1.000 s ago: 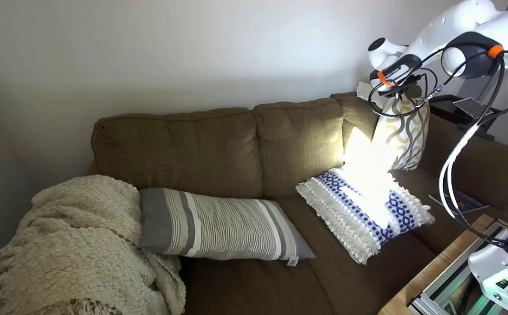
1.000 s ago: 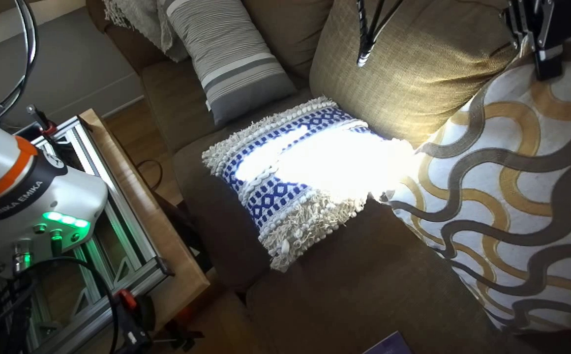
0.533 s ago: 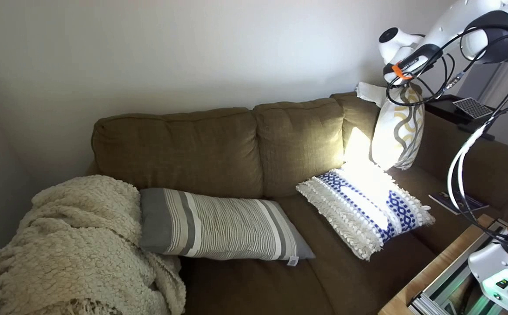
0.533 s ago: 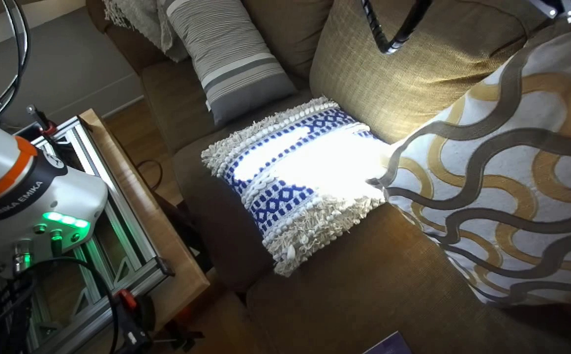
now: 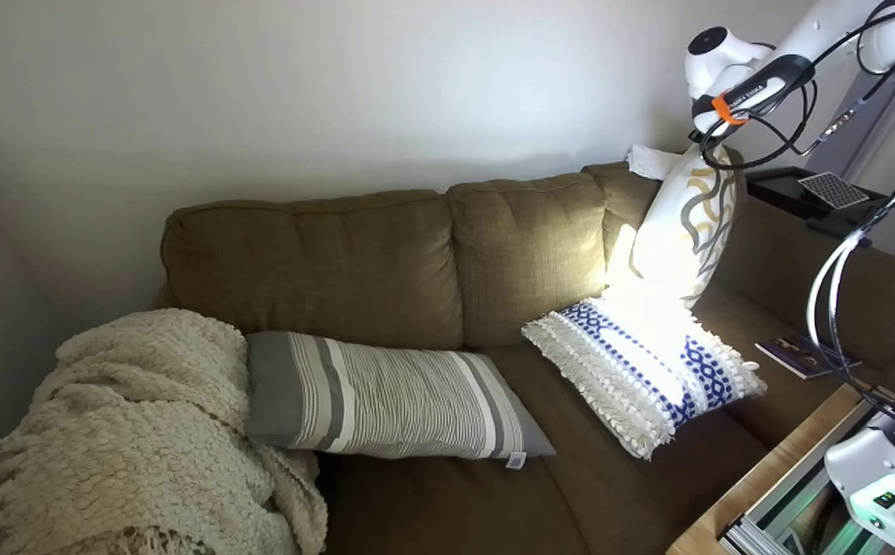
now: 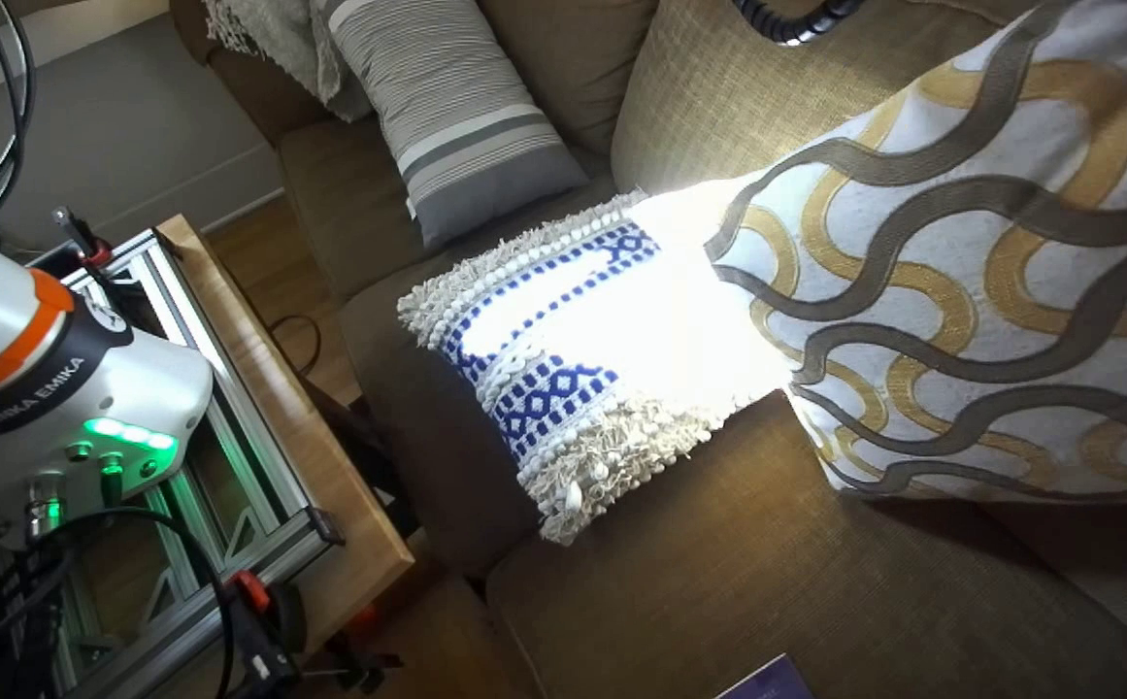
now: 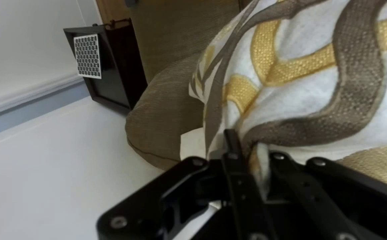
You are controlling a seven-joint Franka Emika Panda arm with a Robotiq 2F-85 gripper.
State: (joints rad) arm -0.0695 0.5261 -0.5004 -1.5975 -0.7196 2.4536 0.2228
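The wavy-patterned pillow (image 6: 961,282) is held by one corner: in the wrist view, a bunched fold of its cloth is pinched between the fingers (image 7: 238,176). A corner is presumably used because the stuffed body looks too thick to be spanned. In both exterior views the pillow is seen tilted at one end of the sofa (image 5: 308,270), its lower part close to the fringed cushion (image 6: 544,408); whether the two are touching cannot be told. The fringed cushion and the striped pillow (image 5: 408,401) are laid down, their weight apparently borne by the seat (image 6: 718,544).

Compared with a second ago, the arm (image 5: 755,92) is carried higher and farther right in an exterior view, and the pillow's lower end is swung toward the fringed cushion. More of the seat is bared below it, while the striped pillow is left unmoved.
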